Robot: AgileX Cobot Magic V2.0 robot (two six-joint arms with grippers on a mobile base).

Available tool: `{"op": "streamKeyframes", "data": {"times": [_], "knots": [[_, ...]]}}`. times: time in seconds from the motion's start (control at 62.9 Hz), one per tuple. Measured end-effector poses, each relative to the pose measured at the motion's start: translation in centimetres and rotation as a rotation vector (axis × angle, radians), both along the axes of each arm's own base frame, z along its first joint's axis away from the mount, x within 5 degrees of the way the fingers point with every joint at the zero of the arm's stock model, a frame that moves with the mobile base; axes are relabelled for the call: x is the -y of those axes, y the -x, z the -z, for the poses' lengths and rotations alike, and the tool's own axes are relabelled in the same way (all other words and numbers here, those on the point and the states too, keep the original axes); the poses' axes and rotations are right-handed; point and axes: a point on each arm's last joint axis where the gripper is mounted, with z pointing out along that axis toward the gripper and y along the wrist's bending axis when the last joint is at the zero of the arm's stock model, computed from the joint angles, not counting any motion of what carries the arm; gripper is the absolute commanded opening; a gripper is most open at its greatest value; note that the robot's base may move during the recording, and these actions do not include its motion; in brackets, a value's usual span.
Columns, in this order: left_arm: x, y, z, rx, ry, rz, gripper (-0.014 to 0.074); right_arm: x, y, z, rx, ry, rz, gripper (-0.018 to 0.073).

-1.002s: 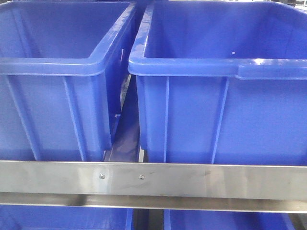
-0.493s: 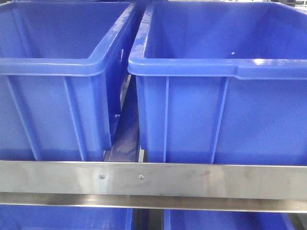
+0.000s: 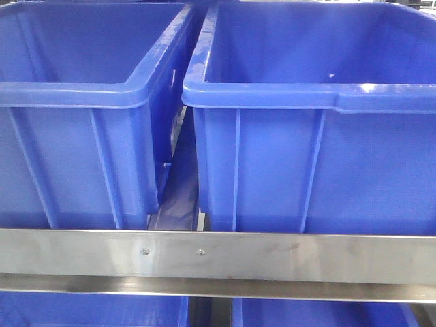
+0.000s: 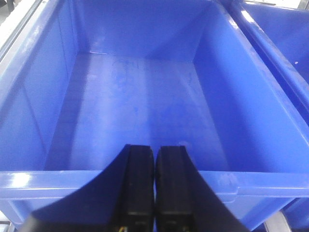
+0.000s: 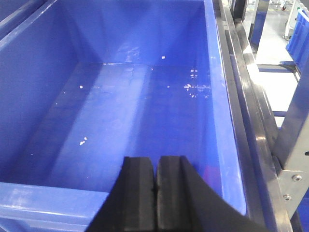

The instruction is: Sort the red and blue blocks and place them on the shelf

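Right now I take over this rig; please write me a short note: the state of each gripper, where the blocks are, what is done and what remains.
Left gripper: shut, nothing between its fingers, hovering at the near rim of the left blue tub, whose floor is bare.
Right gripper: shut, also holding nothing, at the near rim of the right blue tub; only small white specks lie on its floor.
Blocks: neither the red nor the blue block shows in any view.
Shelf: its front rail runs below both tubs; more blue tubs sit on the level beneath.
Done: cannot tell. Left: find both blocks first.
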Motion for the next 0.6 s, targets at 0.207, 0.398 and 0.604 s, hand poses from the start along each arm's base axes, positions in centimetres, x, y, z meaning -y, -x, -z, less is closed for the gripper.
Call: {"op": "streamKeyframes", "data": {"times": [0.207, 0.398, 0.604], "knots": [[0.0, 0.0, 0.0, 0.0, 0.0, 0.0, 0.013, 0.0, 0.0, 0.0, 0.0, 0.0, 0.0, 0.0067], [0.0, 0.0, 0.0, 0.0, 0.0, 0.0, 0.013, 0.0, 0.0, 0.0, 0.0, 0.0, 0.0, 0.0067], [0.0, 0.0, 0.0, 0.0, 0.0, 0.0, 0.013, 0.0, 0.0, 0.0, 0.0, 0.0, 0.0, 0.0067]]}}
